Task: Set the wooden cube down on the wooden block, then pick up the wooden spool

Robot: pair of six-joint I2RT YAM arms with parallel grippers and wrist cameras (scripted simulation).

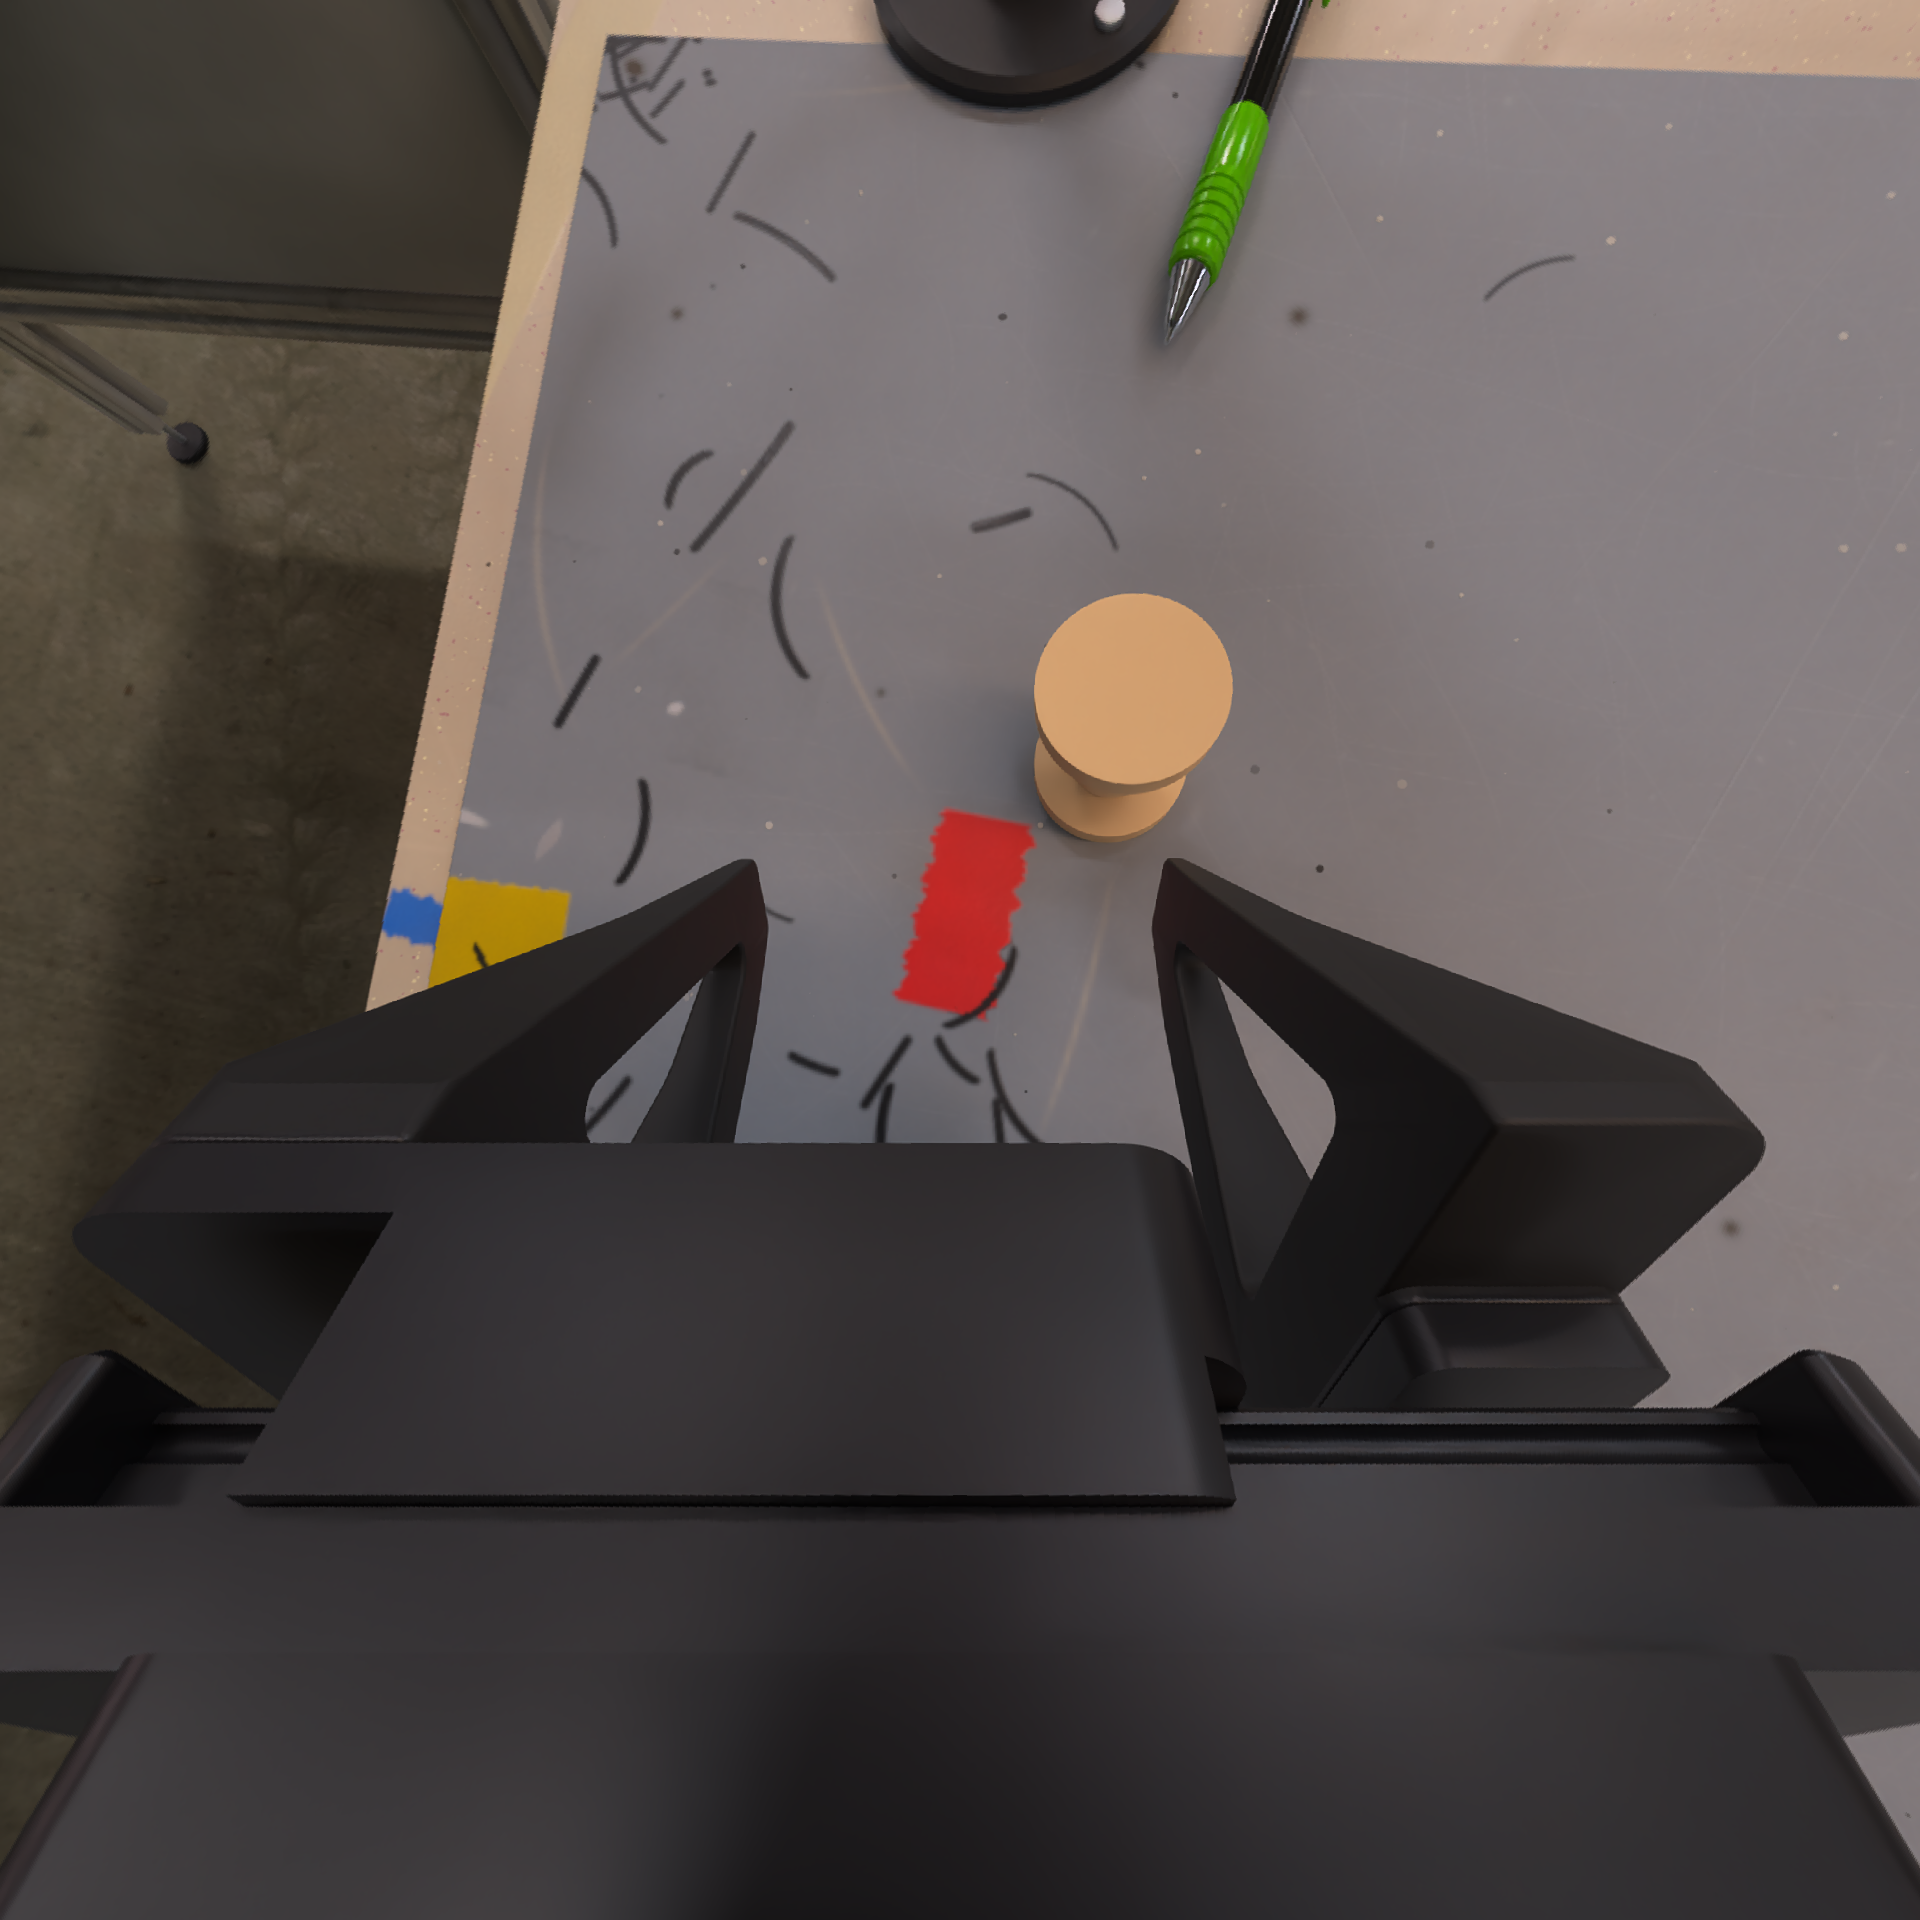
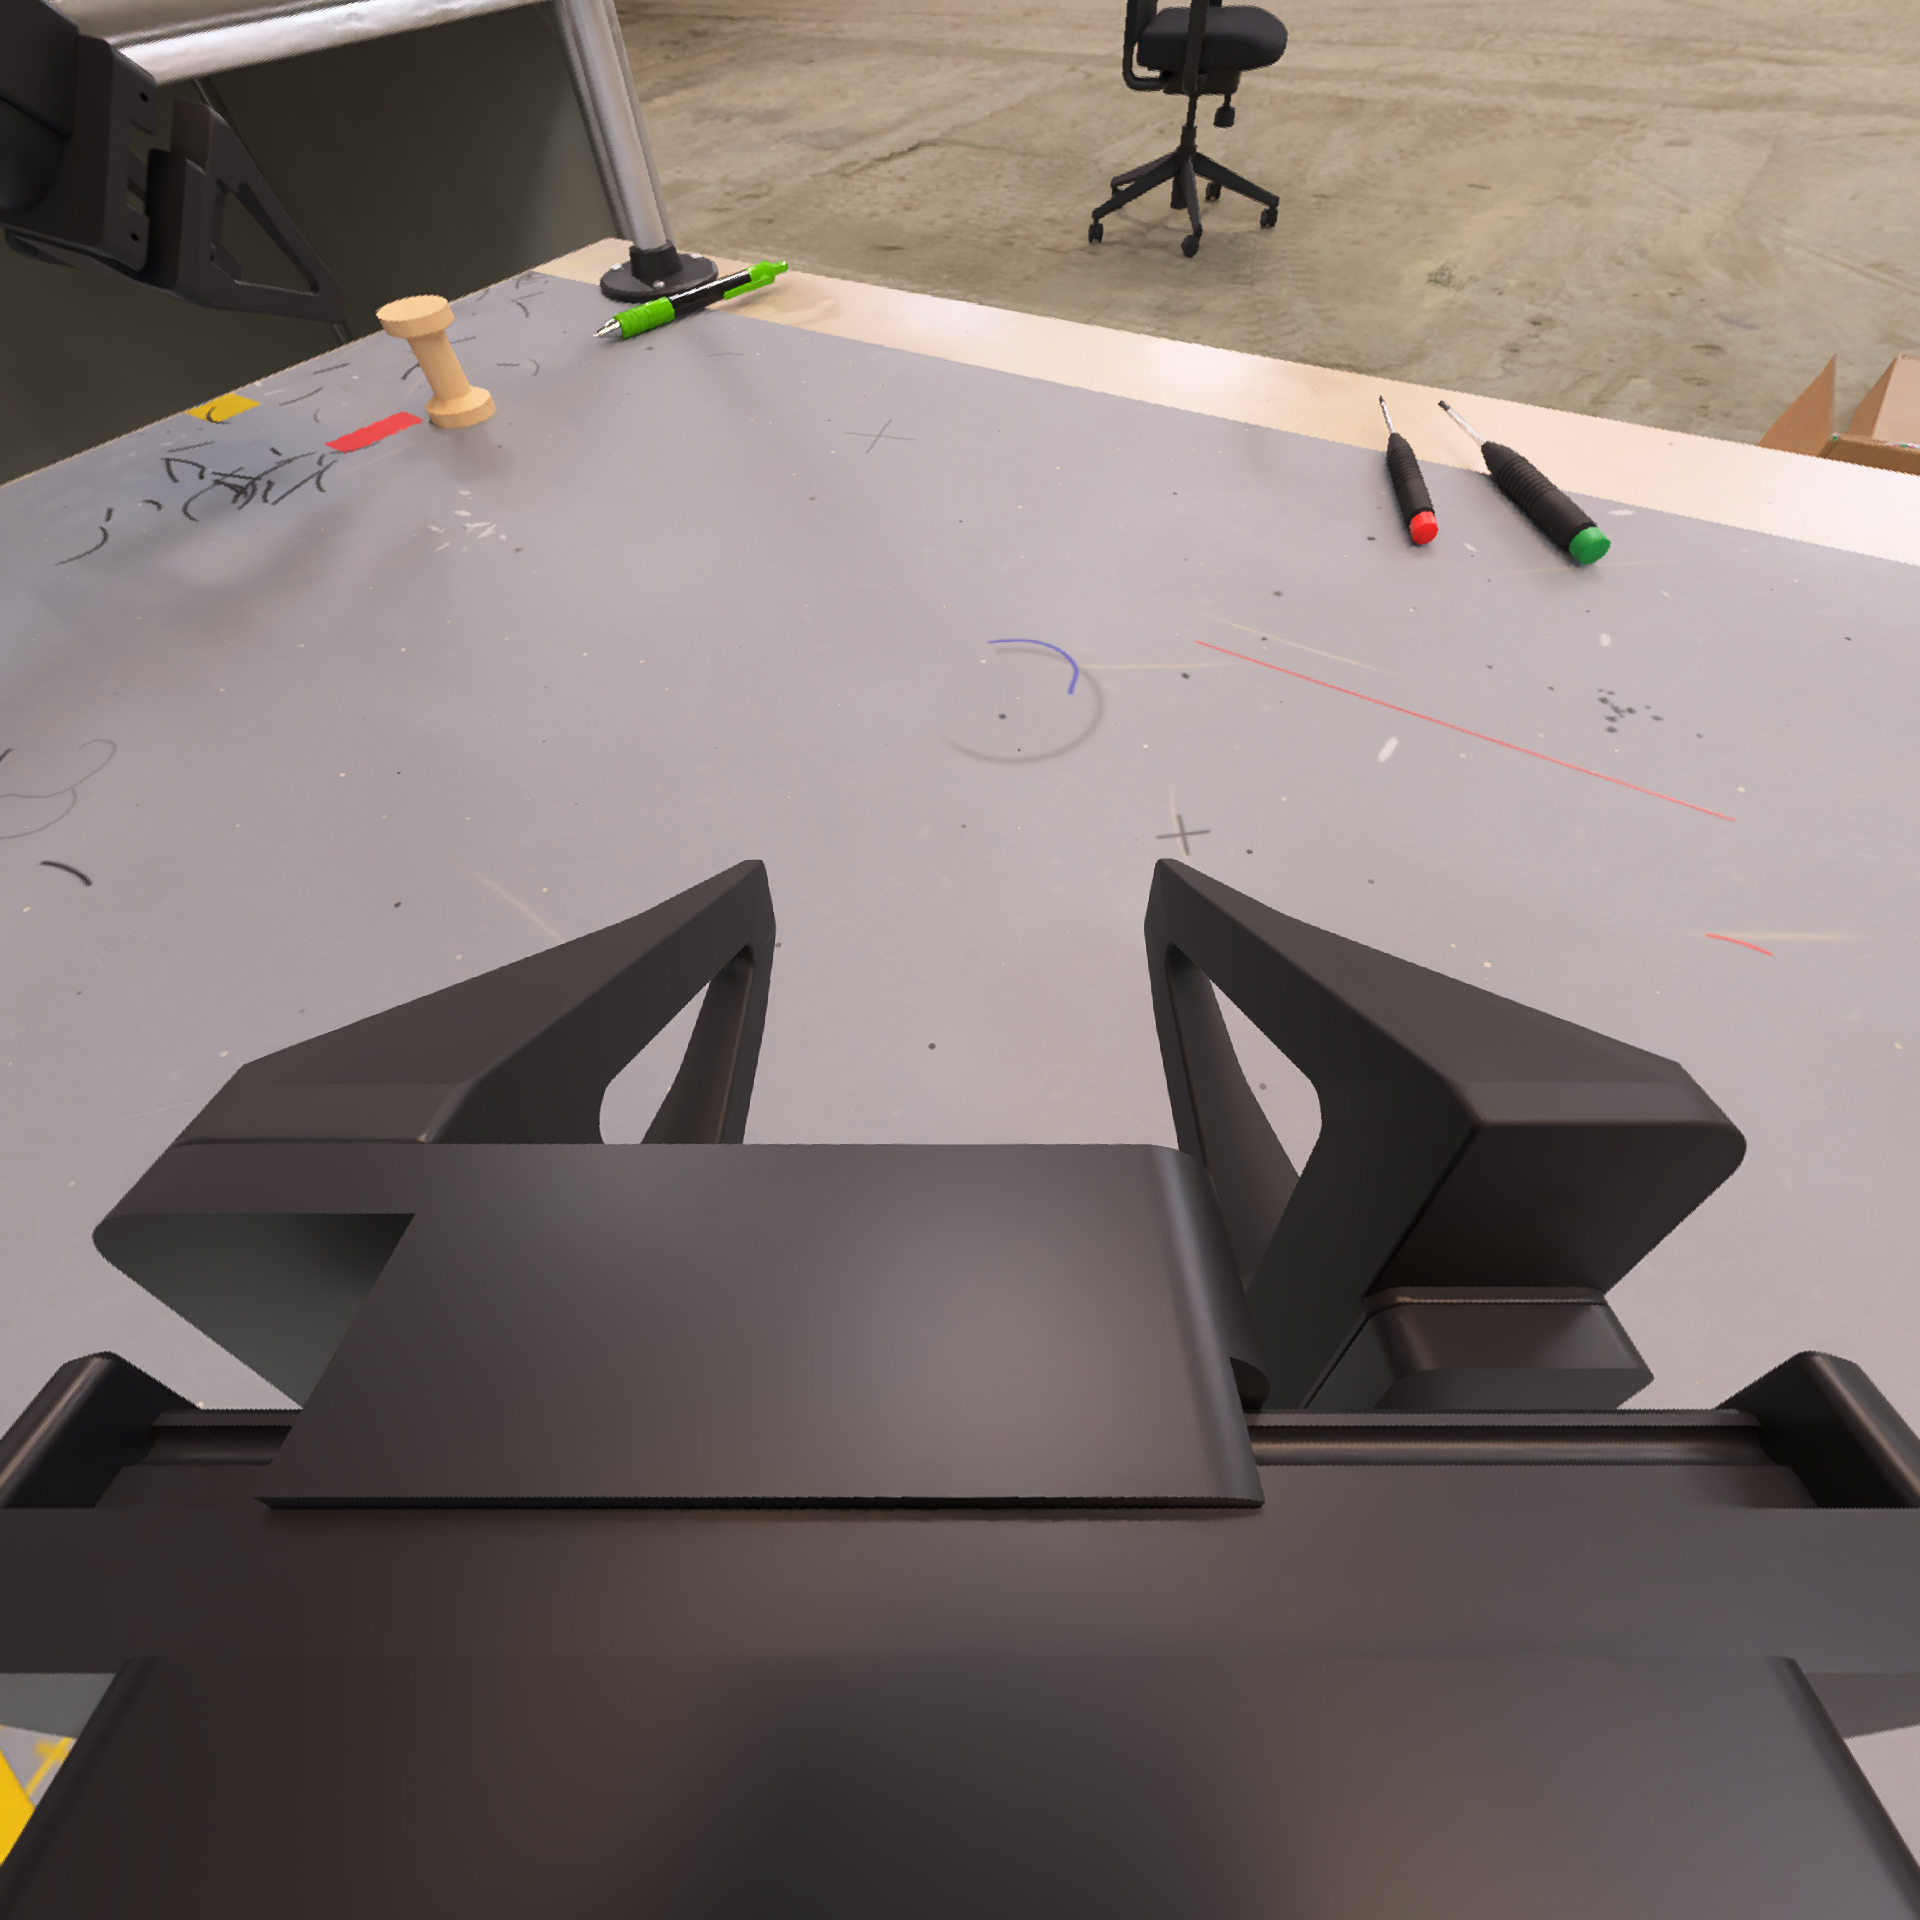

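A light wooden spool (image 1: pixel 1130 717) stands upright on the grey mat, just ahead and a little right of my left gripper (image 1: pixel 956 883), which is open and empty above the mat. The spool also shows far left in the right wrist view (image 2: pixel 436 358), with the left gripper (image 2: pixel 208 239) hanging above and left of it. My right gripper (image 2: pixel 956 883) is open and empty over the middle of the mat. No wooden cube or wooden block shows in either view.
A red tape patch (image 1: pixel 966 912) lies next to the spool; yellow tape (image 1: pixel 499 925) sits at the mat's left edge. A green pen (image 1: pixel 1216 197) and a black post base (image 1: pixel 1023 47) lie beyond. Two screwdrivers (image 2: pixel 1408 483) (image 2: pixel 1532 494) lie far right. The table edge (image 1: pixel 468 665) runs on the left.
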